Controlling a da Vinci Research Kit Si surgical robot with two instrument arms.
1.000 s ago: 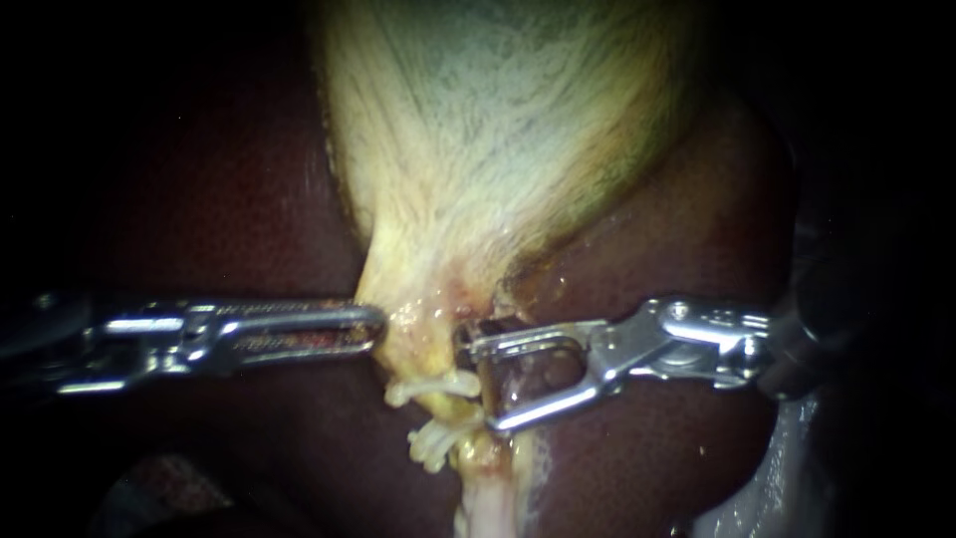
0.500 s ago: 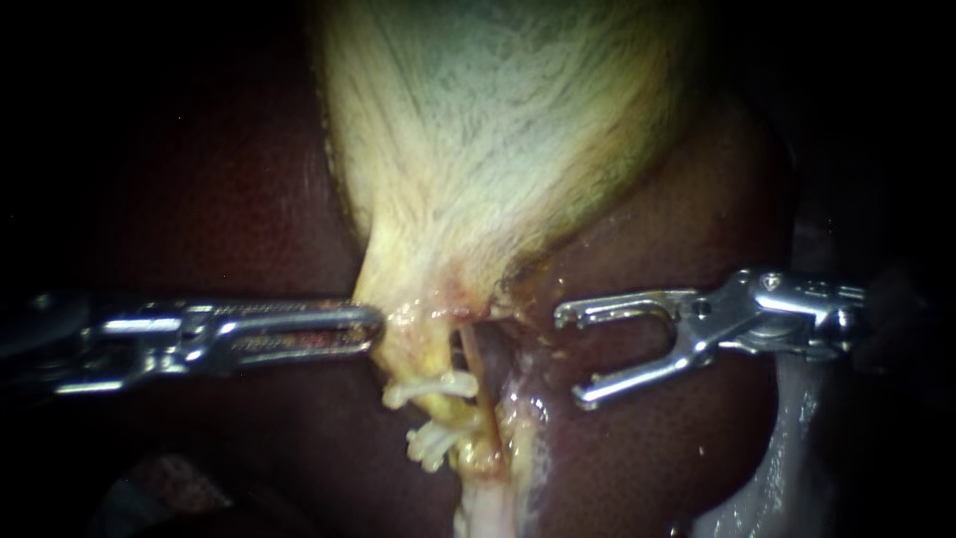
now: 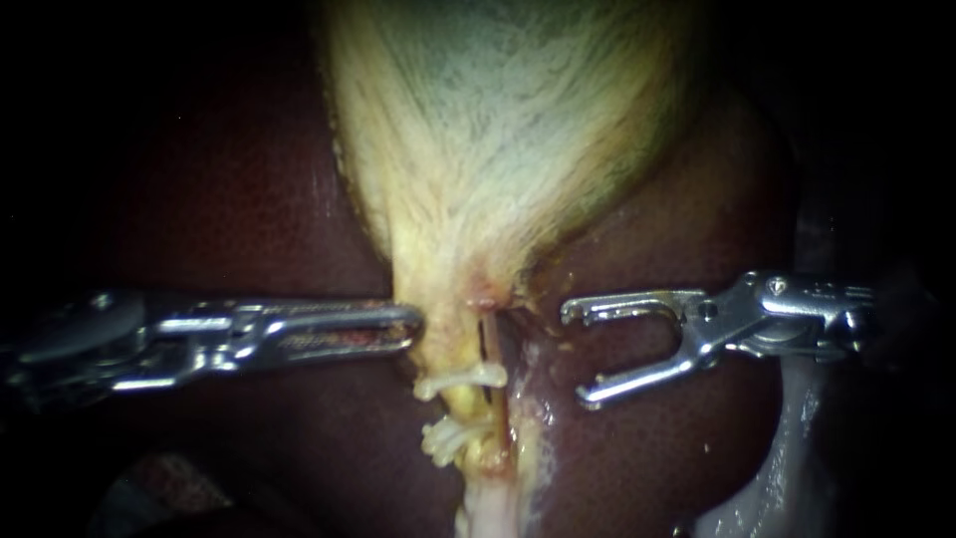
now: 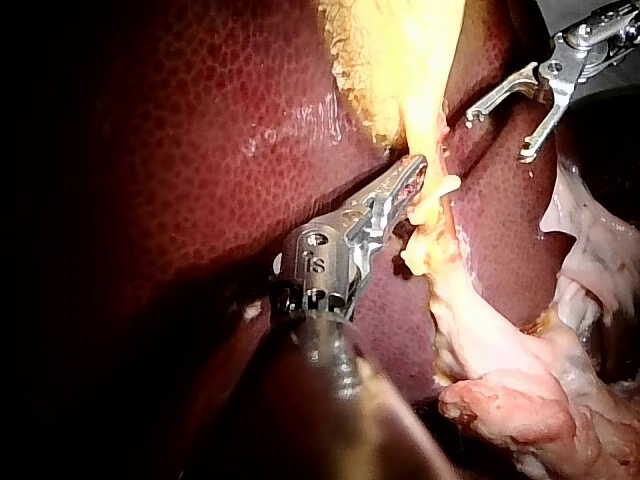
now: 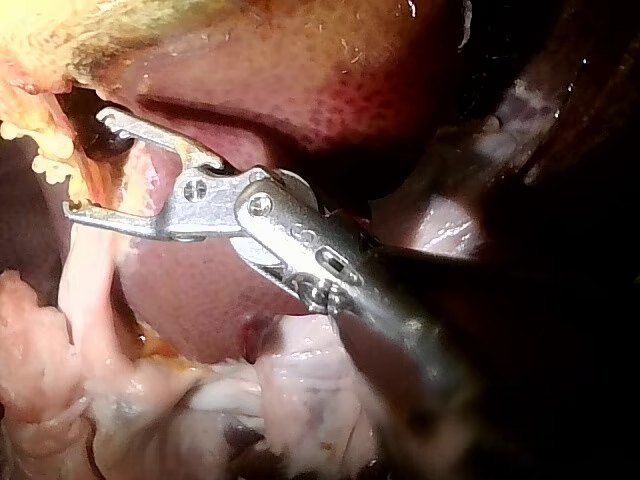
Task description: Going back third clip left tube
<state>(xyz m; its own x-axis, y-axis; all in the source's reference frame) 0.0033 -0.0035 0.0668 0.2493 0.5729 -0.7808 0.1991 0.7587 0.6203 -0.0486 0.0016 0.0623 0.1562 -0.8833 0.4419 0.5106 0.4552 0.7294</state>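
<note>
- Tube (image 3: 466,403) runs on from the gallbladder (image 3: 498,149), crosswise between both end effectors; three clips (image 3: 460,379) sit across it.
- Right instrument (image 3: 578,357): end effector wide, empty, near the tube.
- Left instrument (image 3: 410,325): end effector closed, tip touching the gallbladder's neck.

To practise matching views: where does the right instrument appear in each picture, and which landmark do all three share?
Endoscope view: right instrument enters from the right, jaws open.
Left wrist view: right instrument ahead of the left instrument, beyond the gallbladder.
Right wrist view: right instrument, jaws open near the gallbladder.
Shared landmark: gallbladder.

Silver left instrument (image 3: 403,327), silver hinged right instrument (image 3: 575,358)
</note>
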